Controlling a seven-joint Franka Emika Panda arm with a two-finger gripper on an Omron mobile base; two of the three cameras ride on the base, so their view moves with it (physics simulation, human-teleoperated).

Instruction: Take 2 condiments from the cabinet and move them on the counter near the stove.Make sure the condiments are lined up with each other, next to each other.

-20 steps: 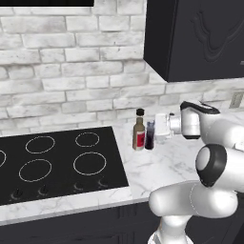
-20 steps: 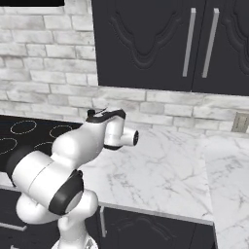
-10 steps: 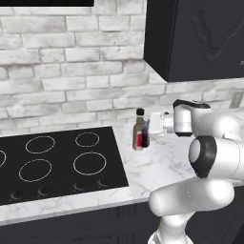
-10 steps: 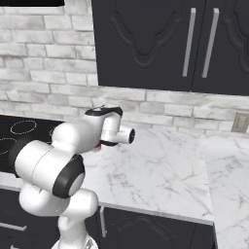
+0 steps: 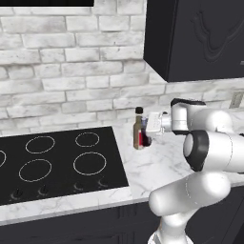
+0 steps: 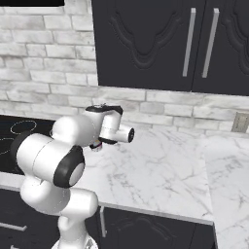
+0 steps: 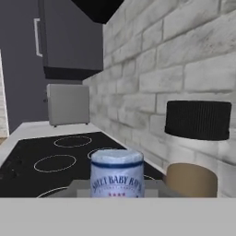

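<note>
1. Maroon bottle (image 7: 116, 174) with its pale blue cap stands upright in the gripper (image 5: 148, 127), held just above or on the marble counter (image 5: 157, 167) at the stove's (image 5: 57, 162) three o'clock edge; fingers shut tight on it.
2. Amber-brown bottle (image 5: 138, 135) with black cap stands touching or just beside it, at the held bottle's three o'clock in the hand view; both long axes vertical.
3. Since a second ago the arm has swung the wrist leftward, closer to that bottle; the grip is unchanged.

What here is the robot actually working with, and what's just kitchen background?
In use: gripper, shut on the maroon bottle; amber bottle; counter; stove; cabinet.
Background: brick wall; wall socket; toaster.
</note>
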